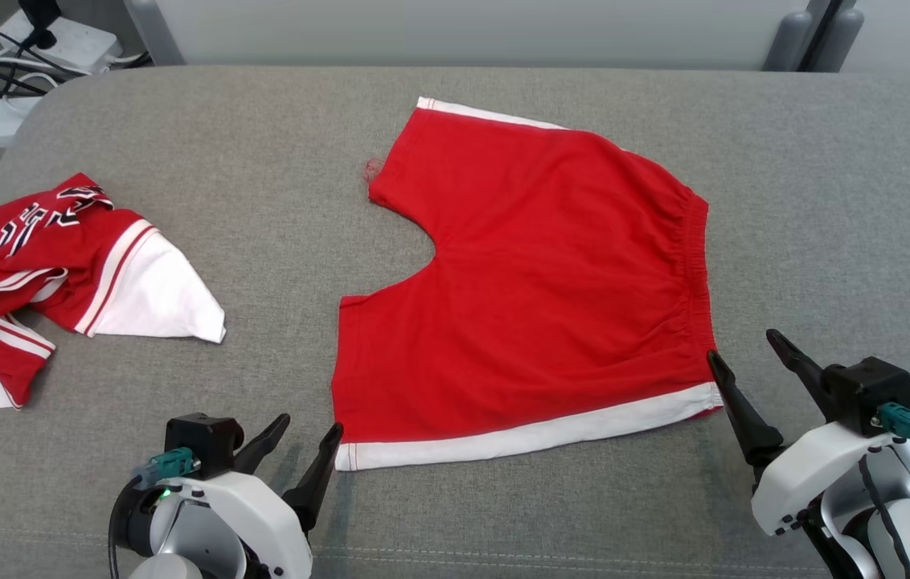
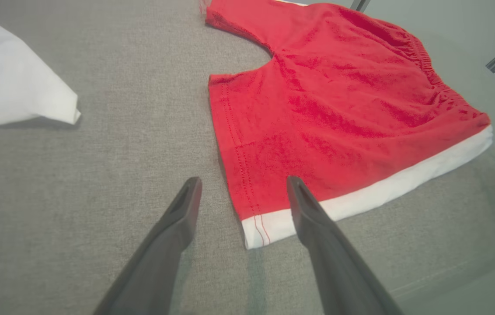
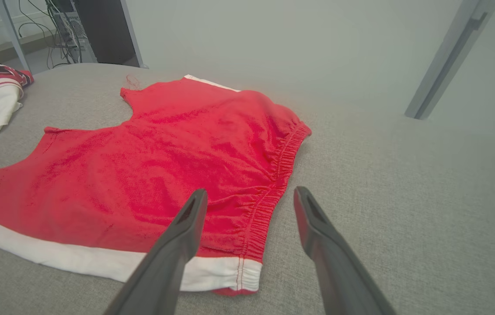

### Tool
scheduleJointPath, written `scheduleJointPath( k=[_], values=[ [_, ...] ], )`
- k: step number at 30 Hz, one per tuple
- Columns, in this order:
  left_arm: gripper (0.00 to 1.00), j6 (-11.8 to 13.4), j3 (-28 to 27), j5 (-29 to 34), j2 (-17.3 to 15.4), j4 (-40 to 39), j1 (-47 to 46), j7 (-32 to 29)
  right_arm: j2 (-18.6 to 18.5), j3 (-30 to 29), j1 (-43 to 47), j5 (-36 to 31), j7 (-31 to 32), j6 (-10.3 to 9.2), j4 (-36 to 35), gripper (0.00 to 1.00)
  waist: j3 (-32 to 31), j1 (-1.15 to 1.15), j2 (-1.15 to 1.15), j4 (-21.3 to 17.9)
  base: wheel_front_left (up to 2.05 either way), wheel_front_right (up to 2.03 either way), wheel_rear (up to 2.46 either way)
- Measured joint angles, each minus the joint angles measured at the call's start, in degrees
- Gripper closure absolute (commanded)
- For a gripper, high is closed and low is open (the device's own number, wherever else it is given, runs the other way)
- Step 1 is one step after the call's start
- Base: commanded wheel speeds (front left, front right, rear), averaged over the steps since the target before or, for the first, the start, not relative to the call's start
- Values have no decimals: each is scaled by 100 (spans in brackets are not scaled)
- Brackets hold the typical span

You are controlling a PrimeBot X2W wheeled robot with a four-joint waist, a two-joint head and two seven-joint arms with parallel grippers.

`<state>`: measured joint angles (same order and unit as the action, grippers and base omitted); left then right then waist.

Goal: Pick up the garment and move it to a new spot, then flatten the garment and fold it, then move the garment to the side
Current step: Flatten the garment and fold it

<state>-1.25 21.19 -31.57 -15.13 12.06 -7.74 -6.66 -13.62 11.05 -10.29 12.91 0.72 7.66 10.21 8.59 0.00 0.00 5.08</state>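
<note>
At far left lies one crumpled red-and-white jersey. My left gripper, lower left, stands wide and empty just beside the hem corner of the one pair of red shorts, spread flat mid-frame on the grey cushion. I judge them light, soft and limp; I'd pinch the two near corners on the white band. My right gripper, lower right, gapes empty by the waistband.
</note>
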Motion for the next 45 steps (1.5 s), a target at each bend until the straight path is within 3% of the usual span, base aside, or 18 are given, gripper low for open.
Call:
scheduleJointPath(
  k=[11,22,23,24,25,37,45],
  values=[
    [0,-227,134,-336,105,492,-53,-366,-246,255,-36,313,353,0,187,0,425,0,0,-7,0,0,0],
    [0,-380,223,-542,129,876,-468,-610,-249,558,-121,577,734,0,419,0,657,0,0,-63,0,0,0],
    [0,-381,226,-593,129,890,-470,-621,-248,592,-124,593,735,0,421,43,662,0,0,-70,0,0,0],
    [21,-383,236,-627,122,891,-480,-647,-248,622,-132,636,764,0,424,65,665,0,0,-78,0,0,0],
    [100,-424,237,-671,129,889,-488,-651,-247,636,-143,658,778,0,423,100,665,0,0,-85,0,0,0],
    [100,-471,377,-948,-89,355,-73,-1006,-276,503,102,884,788,0,109,100,549,0,0,-91,0,0,0],
    [100,-107,192,-1156,-431,-799,983,-1166,-152,-77,1417,888,921,-1,-843,100,510,0,0,-54,0,0,0]
  ],
)
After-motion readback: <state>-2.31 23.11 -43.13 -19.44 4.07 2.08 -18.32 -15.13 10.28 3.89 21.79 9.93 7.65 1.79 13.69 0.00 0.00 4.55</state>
